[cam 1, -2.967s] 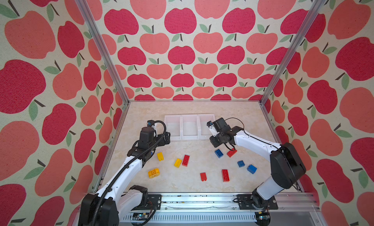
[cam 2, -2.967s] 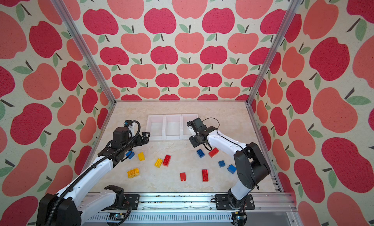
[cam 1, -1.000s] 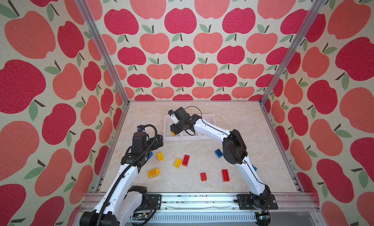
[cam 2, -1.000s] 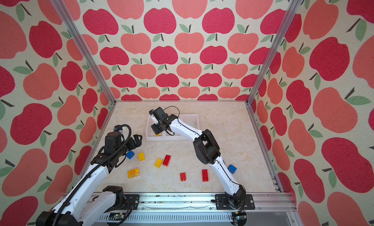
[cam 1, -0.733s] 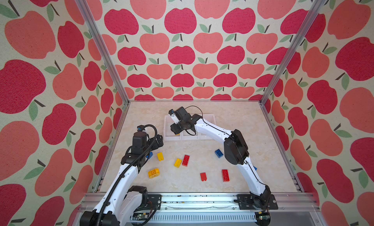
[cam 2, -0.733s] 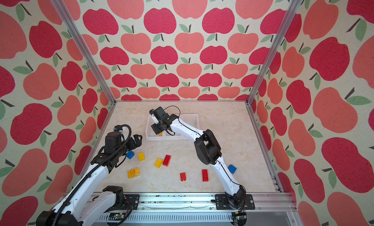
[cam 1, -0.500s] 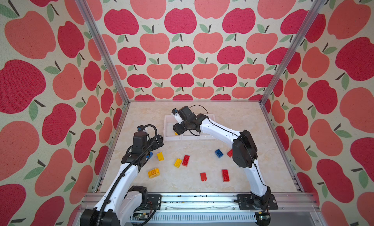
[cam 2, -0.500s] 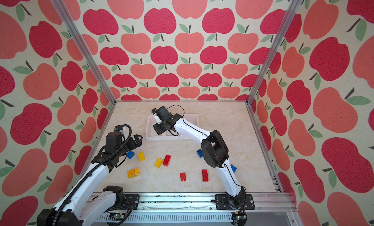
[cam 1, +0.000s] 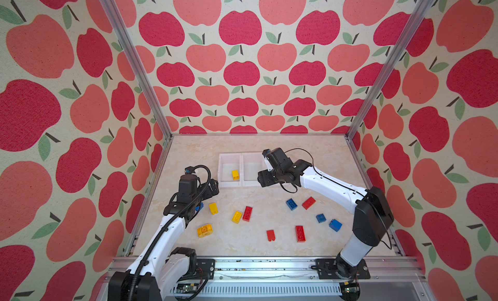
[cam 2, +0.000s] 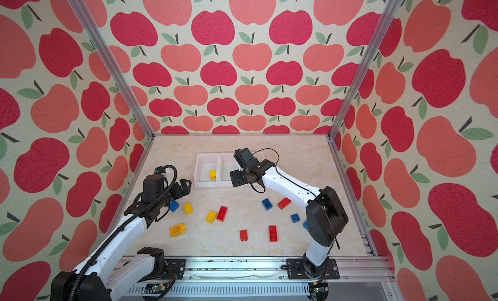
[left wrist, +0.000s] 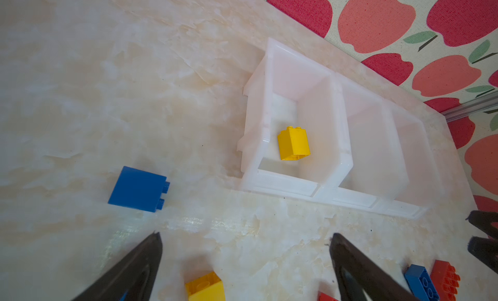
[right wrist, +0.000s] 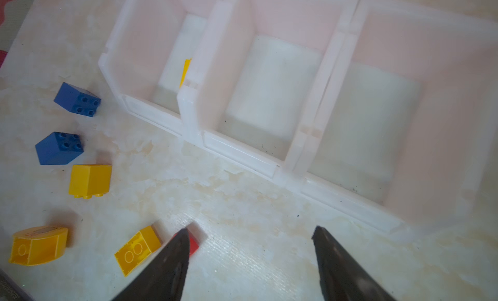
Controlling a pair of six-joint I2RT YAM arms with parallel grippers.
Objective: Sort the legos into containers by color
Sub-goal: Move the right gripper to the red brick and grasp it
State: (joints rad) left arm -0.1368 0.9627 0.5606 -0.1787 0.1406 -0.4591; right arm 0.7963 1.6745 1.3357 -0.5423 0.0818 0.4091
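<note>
- Right gripper [right wrist: 250, 232] hangs just in front of the bins [cam 1: 230, 185], jaws apart and empty; left gripper [left wrist: 245, 235] gapes wide too, holding nothing.
- One yellow brick [cam 1: 235, 175] lies in the end bin on the left gripper's side; loose bricks [cam 1: 247, 213] are scattered in front of the bins — red, yellow, blue.
- They look light, hard and glossy — likely to slip; pinch the flat side walls, not the studs.
</note>
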